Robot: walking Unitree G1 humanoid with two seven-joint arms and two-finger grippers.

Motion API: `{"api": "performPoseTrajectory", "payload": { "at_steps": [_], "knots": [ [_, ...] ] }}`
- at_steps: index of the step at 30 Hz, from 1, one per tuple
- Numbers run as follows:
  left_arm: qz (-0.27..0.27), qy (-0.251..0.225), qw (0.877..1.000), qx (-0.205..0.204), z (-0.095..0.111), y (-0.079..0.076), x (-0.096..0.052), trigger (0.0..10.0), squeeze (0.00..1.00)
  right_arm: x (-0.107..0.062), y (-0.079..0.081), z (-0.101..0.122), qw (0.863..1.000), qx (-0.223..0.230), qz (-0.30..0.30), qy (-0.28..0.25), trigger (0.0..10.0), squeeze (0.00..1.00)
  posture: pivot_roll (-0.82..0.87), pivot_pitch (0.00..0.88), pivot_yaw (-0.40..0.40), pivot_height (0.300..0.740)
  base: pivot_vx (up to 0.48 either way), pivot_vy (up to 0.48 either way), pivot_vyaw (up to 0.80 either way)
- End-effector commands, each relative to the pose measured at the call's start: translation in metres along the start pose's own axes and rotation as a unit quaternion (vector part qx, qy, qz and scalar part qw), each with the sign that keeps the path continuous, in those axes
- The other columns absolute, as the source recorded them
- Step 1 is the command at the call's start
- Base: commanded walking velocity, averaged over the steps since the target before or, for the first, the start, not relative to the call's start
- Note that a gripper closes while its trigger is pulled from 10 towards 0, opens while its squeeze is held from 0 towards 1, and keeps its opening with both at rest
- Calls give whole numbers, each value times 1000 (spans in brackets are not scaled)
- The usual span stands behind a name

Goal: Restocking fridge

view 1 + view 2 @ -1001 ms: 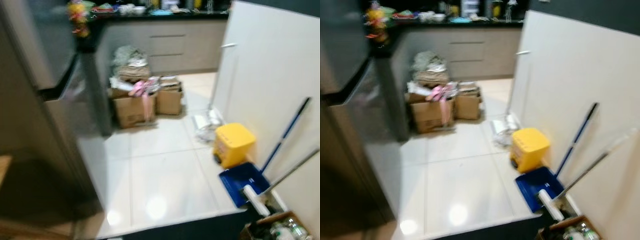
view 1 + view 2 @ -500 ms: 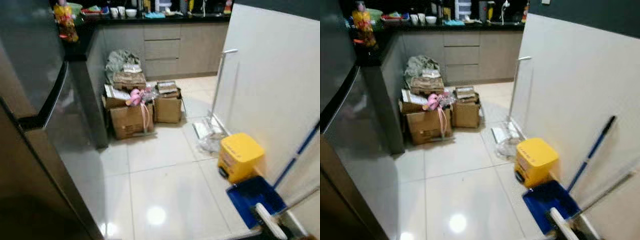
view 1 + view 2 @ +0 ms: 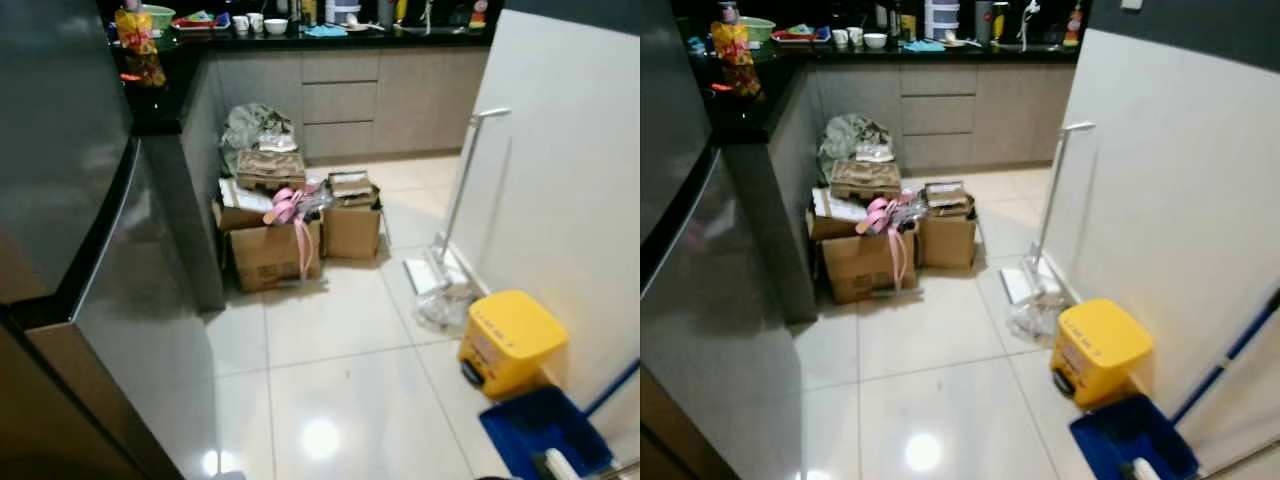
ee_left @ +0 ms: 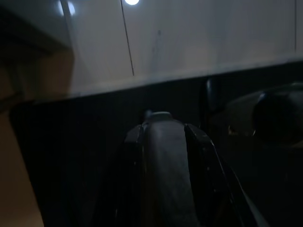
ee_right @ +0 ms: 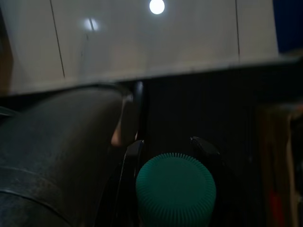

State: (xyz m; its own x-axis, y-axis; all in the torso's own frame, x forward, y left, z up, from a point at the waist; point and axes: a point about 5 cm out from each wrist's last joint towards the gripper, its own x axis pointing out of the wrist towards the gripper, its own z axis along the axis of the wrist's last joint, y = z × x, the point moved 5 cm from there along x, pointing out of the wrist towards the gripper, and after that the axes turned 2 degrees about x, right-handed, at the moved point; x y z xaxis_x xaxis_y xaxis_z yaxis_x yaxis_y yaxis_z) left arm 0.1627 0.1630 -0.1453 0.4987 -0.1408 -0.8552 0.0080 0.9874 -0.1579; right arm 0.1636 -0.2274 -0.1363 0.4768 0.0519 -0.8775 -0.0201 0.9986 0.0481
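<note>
Right claw (image 5: 165,146) hangs floorward, clamped on green-capped bottle (image 5: 175,189); left claw (image 4: 163,125) clamped on greyish object.

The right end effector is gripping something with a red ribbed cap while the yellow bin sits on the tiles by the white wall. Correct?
Not quite: the ribbed cap between the right end effector fingers is green, not red, as the right wrist view shows. The yellow bin does sit on the tiles by the white wall.

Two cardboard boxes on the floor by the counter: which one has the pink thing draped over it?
The larger box, nearer the fridge. Pink straps hang down its front; the smaller box beside it has none.
</note>
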Motion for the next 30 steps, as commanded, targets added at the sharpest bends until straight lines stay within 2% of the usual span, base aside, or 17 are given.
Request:
{"api": "performPoseTrajectory", "payload": {
  "at_steps": [1, 15, 27, 30],
  "knots": [
    [3, 9, 1000, -9, -8, 1, -2, 10000, 0, -1, 0, 3, 1000, -6, 8, -11, 10000, 0, -74, 0, -19, 740, 0, 0, 706],
    [4, 11, 1000, -6, -9, 2, -2, 10000, 0, -2, 3, -2, 1000, -7, 28, -2, 10000, 0, -75, 0, -20, 740, 0, 0, 705],
    [1, 13, 1000, -4, -9, 3, -2, 10000, 0, -2, 0, -3, 1000, -9, 20, -3, 10000, 0, -74, 0, -20, 740, 0, 0, 714],
    [-7, 15, 1000, 0, -10, 0, -2, 10000, 0, -2, -3, -3, 1000, -4, 6, 1, 10000, 0, -74, 0, -20, 740, 0, -97, 0]
  ]
}}
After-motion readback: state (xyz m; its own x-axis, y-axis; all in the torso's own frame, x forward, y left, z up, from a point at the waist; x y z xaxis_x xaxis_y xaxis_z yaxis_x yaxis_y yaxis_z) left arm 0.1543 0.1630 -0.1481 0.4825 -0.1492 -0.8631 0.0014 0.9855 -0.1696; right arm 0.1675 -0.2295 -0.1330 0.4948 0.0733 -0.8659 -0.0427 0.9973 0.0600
